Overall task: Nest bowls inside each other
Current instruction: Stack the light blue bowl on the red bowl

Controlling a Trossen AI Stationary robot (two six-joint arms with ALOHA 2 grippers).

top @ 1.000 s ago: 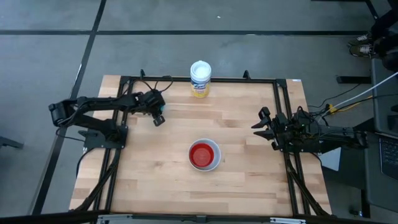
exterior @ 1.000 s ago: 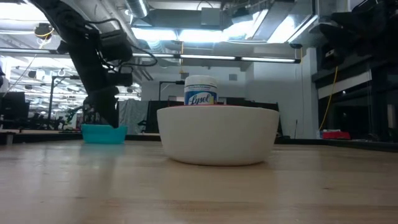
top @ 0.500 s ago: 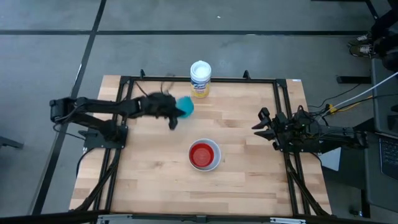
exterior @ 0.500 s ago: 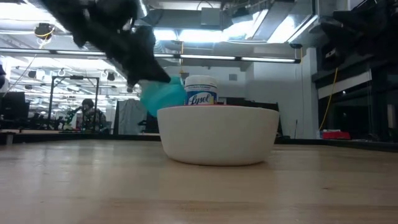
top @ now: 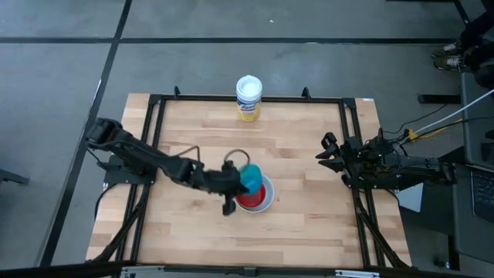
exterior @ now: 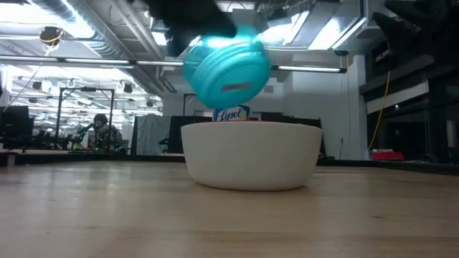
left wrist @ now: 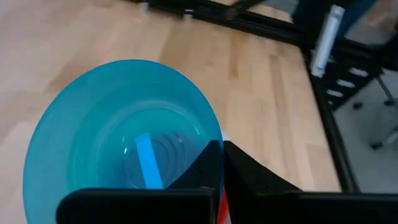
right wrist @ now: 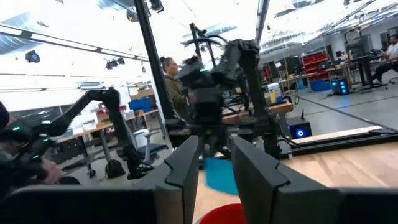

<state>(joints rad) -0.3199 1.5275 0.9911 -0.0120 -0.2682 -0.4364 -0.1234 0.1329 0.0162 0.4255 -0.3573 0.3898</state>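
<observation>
A teal bowl (exterior: 228, 68) hangs tipped just above a white bowl (exterior: 251, 154) that stands at the table's middle. A red bowl (top: 250, 195) sits inside the white one. My left gripper (left wrist: 222, 155) is shut on the teal bowl, and its arm reaches in from the table's left (top: 231, 185). In the low view the teal bowl's underside faces the near edge. In the left wrist view I look into its hollow. My right gripper (right wrist: 214, 168) waits open at the table's right edge (top: 324, 150), touching nothing. My left gripper pinches the teal bowl's rim (left wrist: 214, 138), one finger (left wrist: 202, 168) inside the hollow and one (left wrist: 249, 177) outside the wall. The fingers come from the table's left, slanting down. The bowl is lifted clear and tipped on its side over the white bowl.
A white canister with a yellow label (top: 248, 98) stands at the far edge, behind the bowls. A black frame (top: 154, 139) runs along the table's sides. Bare wood (top: 201, 232) lies toward the near edge.
My left gripper has taken the teal bowl off the table at the far left. It has lifted the bowl and swung it right and nearward to above the white bowl. The bowl stood upright before; it is now tipped, its underside toward the near edge.
</observation>
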